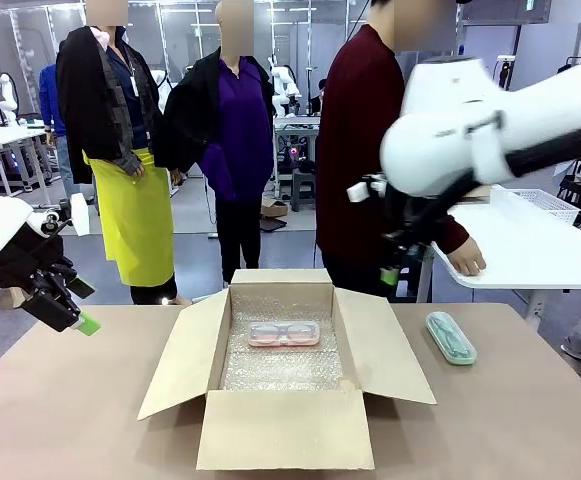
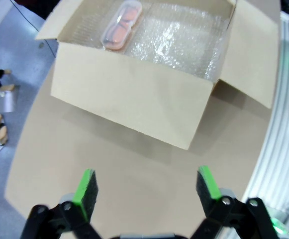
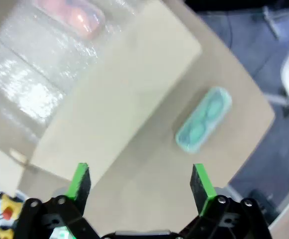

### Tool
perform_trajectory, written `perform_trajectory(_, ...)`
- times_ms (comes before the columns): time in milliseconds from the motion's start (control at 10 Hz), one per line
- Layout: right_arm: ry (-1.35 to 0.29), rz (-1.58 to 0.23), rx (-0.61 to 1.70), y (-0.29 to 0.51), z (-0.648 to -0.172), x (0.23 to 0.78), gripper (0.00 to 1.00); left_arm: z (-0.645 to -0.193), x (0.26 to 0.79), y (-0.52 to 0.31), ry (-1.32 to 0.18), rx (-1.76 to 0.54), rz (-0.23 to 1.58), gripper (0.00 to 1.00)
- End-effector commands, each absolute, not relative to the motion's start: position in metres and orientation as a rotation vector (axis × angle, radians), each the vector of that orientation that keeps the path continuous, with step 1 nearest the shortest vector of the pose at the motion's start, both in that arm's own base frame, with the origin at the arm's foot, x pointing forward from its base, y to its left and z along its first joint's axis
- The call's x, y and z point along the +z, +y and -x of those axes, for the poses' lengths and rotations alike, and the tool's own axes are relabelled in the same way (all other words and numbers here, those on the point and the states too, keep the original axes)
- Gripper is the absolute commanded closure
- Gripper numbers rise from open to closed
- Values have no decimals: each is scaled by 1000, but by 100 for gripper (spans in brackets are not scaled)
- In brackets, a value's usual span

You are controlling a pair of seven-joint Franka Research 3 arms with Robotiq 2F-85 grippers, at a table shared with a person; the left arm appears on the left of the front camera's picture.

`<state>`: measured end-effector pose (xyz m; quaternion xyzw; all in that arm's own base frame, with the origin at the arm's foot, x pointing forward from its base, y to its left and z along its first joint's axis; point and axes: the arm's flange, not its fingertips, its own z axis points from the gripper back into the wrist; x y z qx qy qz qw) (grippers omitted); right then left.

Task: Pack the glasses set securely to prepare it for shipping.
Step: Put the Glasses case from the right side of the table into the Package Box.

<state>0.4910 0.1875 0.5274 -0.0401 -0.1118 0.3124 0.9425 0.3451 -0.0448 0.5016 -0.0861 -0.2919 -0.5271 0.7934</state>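
1. Brown tabletop w/ an open cardboard box in the middle. Flaps are folded out and the floor is lined w/ bubble wrap, padding for the trip I'd guess.
2. Half the set looks packed: the pink case lies flat on the wrap, close to the box's far wall.
3. Other half, the mint-green case, is out on the table near the box's right side, i.e. the right arm's side. Nothing's touching it.
4. Your right gripper has its fingers spread wide and it's empty, up in the air over the table. The mint case sits ahead of it, a bit off toward one pad. Reads like a lineup for the pick IMO.
5. Your left gripper is also wide apart w/ nothing in it, off by the table's left edge, well apart from the box. Prob parked there to stay out of the way.
6. Next you'd want to pinch the mint case across its narrow side. It's flat, slick plastic, so a skewed grab could squirt it out.
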Motion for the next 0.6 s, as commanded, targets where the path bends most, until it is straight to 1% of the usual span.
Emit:
perform_trajectory(0,-209,88,436,154,-457,515,0,-345,502,-42,-636,-1151,193,0)
perform_trajectory(200,-177,25,231,97,-462,497,0,-345,502,-42,-636,-1151,193,0)
perform_trajectory(300,-200,-9,157,67,-468,485,0,-345,502,-42,-636,-1151,193,0)
perform_trajectory(400,-192,-7,125,55,-470,475,0,-345,502,-42,-636,-1151,193,0)
perform_trajectory(500,-217,-47,153,55,-471,472,0,-345,502,-42,-636,-1151,193,0)
